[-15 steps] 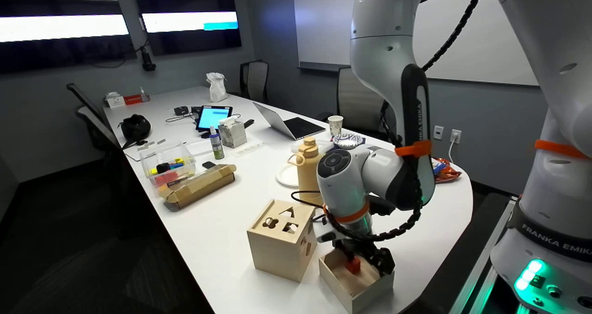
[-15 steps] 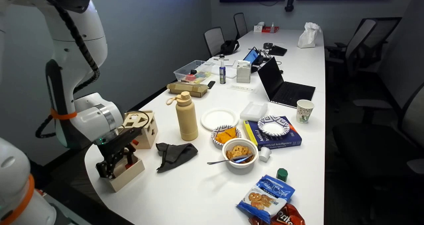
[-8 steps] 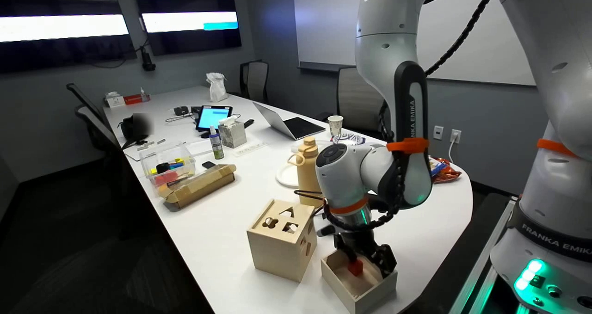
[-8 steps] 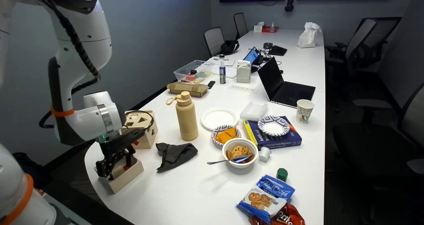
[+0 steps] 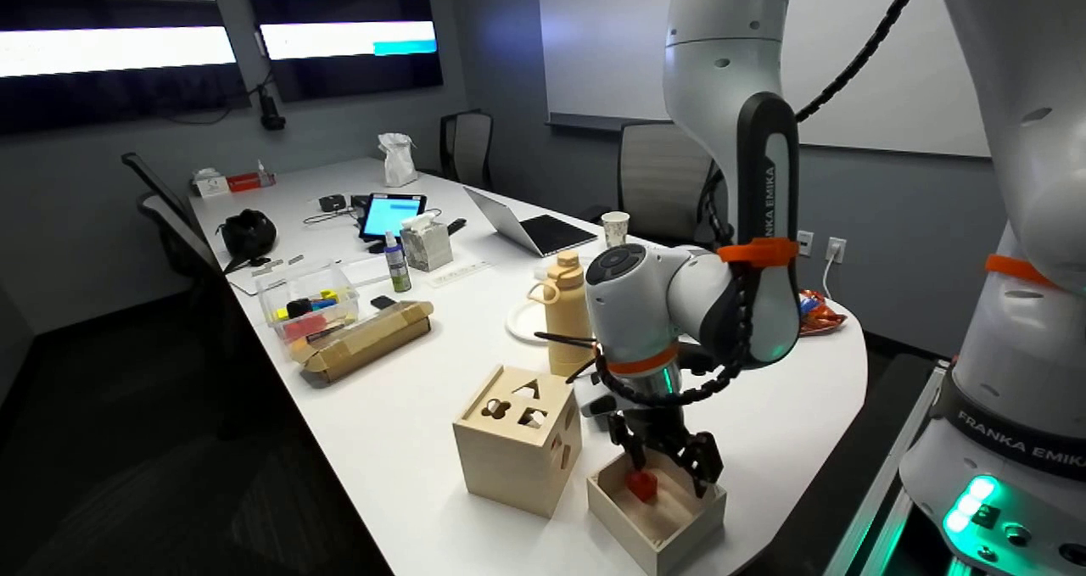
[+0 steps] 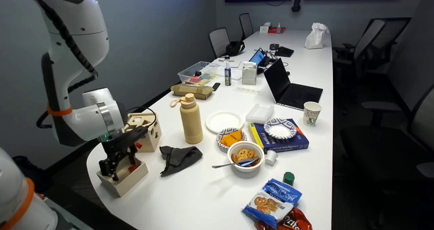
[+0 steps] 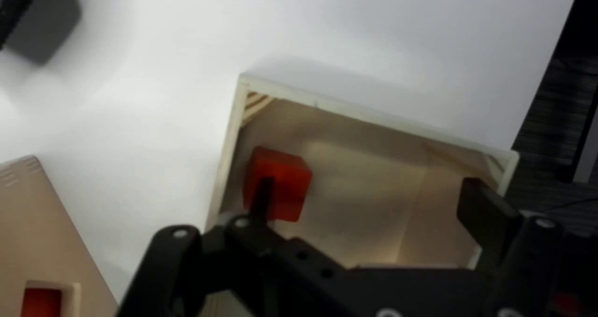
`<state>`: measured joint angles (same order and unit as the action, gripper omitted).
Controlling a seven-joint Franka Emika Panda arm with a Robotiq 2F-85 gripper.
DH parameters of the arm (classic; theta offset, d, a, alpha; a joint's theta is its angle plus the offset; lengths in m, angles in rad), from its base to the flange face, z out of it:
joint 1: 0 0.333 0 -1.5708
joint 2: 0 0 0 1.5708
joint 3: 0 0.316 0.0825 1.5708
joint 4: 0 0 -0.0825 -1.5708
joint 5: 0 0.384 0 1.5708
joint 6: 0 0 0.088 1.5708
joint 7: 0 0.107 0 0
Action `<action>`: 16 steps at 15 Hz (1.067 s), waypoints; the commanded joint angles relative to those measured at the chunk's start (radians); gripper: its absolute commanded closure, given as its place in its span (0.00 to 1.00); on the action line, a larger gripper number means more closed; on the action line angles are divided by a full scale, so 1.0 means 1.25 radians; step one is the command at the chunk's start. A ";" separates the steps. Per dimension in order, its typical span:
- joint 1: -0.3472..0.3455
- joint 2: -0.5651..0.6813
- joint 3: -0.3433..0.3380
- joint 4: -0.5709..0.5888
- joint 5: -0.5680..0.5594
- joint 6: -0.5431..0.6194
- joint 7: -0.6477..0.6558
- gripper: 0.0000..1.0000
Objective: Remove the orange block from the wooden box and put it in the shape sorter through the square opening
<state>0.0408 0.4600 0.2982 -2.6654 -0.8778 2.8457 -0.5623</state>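
- White conference table (image 5: pixel 407 474): carries everything listed here.
- Laptop (image 6: pixel 300 95): far off, not in the way.
- Shape sorter (image 5: pixel 517 440): main obstacle, just left of the wooden box (image 5: pixel 624 531) and taller in an exterior view; lift should go straight up, clear its top, then left.
- Wooden box: open top, walls cramp the fingers.
- Tan water bottle (image 6: pixel 191 121): right of the sorter in an exterior view; a wide swing could clip it.
- Gripper (image 7: pixel 367 186): released, fingers spread wide over the box, nothing gripped. Left finger in the wrist view overlaps the orange block (image 7: pixel 287 184); touching or not, can't tell. Right finger near the right wall, might bump on a descent.
- Dark folded cloth (image 6: pixel 179 159): right of the box, apart, low, harmless.
- Square opening (image 5: pixel 533 417): looks like the near right hole in the sorter top.
- Orange block: in the box, close to the left wall in the wrist view. Step in hand looks like the grasp, not yet made. Best: shift left so one finger slots between block and wall, square to its faces, lower, close. Crooked grip would likely jam at the hole.
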 commanded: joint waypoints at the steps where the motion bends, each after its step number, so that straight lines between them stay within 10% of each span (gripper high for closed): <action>1: 0.008 -0.092 -0.011 -0.062 -0.014 0.023 -0.037 0.00; 4: -0.006 -0.105 0.001 -0.073 0.033 0.037 -0.050 0.00; 16: -0.261 -0.110 0.412 -0.072 0.547 0.010 0.149 0.00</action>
<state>-0.2156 0.3555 0.7241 -2.7409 -0.2886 2.8619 -0.4510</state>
